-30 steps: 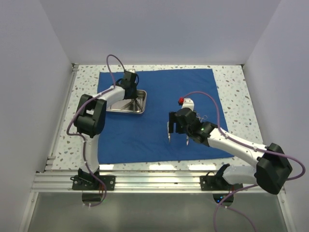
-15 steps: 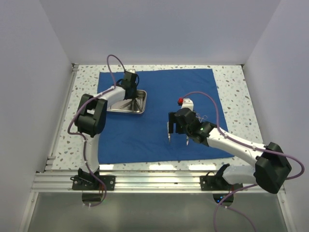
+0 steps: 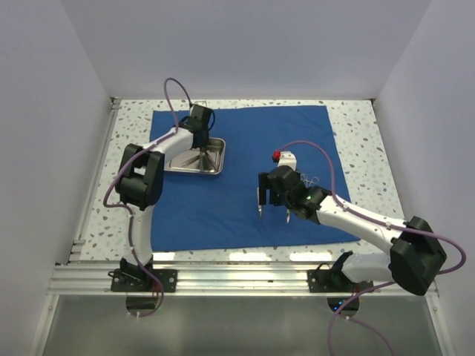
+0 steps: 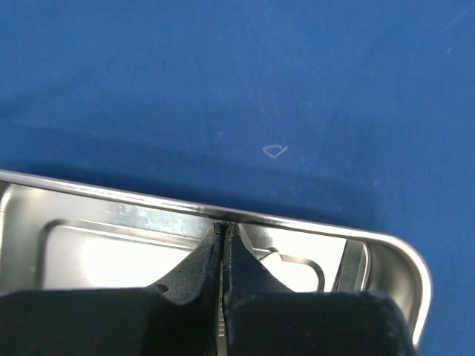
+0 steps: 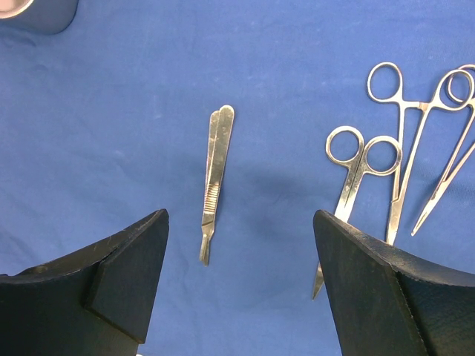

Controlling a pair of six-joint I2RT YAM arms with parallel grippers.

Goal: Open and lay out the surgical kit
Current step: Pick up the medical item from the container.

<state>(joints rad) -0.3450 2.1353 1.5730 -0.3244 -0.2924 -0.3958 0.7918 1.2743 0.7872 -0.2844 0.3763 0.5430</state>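
The royal-blue cloth (image 3: 245, 141) lies spread flat on the table. The steel tray (image 3: 214, 165) sits on its left part. My left gripper (image 3: 198, 144) is over the tray. In the left wrist view its fingertips (image 4: 223, 228) are pressed together at the tray's far rim (image 4: 312, 222), with a thin serrated silver strip between them. My right gripper (image 3: 272, 212) is open and empty, low over the cloth. In the right wrist view (image 5: 239, 216) a silver scalpel handle lies between its fingers, and three ring-handled instruments (image 5: 356, 167) lie to the right.
A red and white part (image 3: 282, 156) sits just behind the right wrist. The speckled tabletop (image 3: 356, 126) borders the cloth, with white walls on three sides. A small clear fleck (image 4: 274, 150) lies on the cloth beyond the tray.
My left wrist has shifted slightly toward the far side of the tray. The right arm has not moved.
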